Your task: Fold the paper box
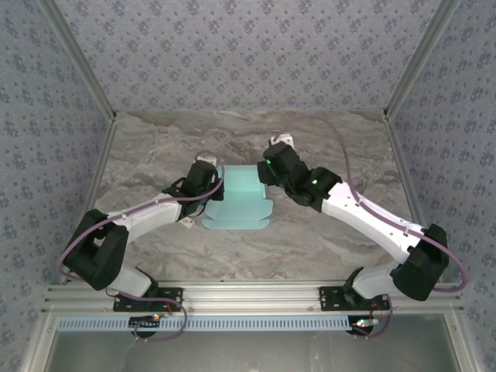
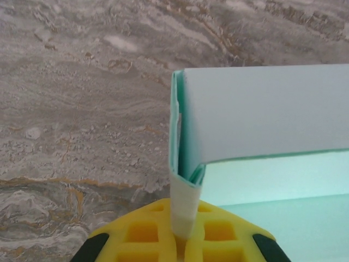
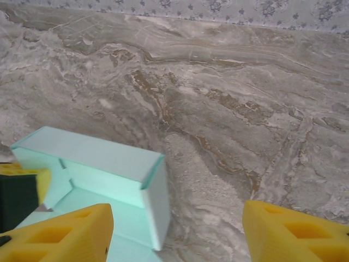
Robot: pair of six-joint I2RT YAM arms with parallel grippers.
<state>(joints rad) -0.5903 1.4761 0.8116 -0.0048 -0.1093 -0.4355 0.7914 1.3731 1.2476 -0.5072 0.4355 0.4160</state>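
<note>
1. The paper box (image 1: 240,198) sits in the middle of the marbled desk (image 1: 325,240), between the two arms. It is pale turquoise card, partly shaped.
2. In the overhead view its far part stands up as walls. The near flap lies flat on the desk, with notched tabs along the lower edge.
3. The left gripper (image 1: 211,188) is at the box's left edge, in the centre-left of the frame.
4. The left wrist view shows the left gripper (image 2: 182,237) at the bottom centre. Its yellow fingers (image 2: 142,232) are clenched on a narrow strip of card at the box's corner.
5. In that view the paper box (image 2: 262,114) fills the right half. An upright wall runs to the right edge, and a folded double layer shows at the corner.
6. The right gripper (image 1: 265,172) is at the box's far right corner, just right of the frame centre.
7. In the right wrist view the right gripper (image 3: 177,234) is released. One yellow finger (image 3: 60,234) is at the lower left and the other is at the lower right, well apart.
8. There the paper box (image 3: 98,164) lies at the lower left, its long wall folded over with a flat top. Its end wall is just beside the lower-left finger, and the lower-right finger is over bare desk, away from the card.
9. Blue-grey patterned walls (image 1: 248,54) enclose the desk on three sides.
</note>
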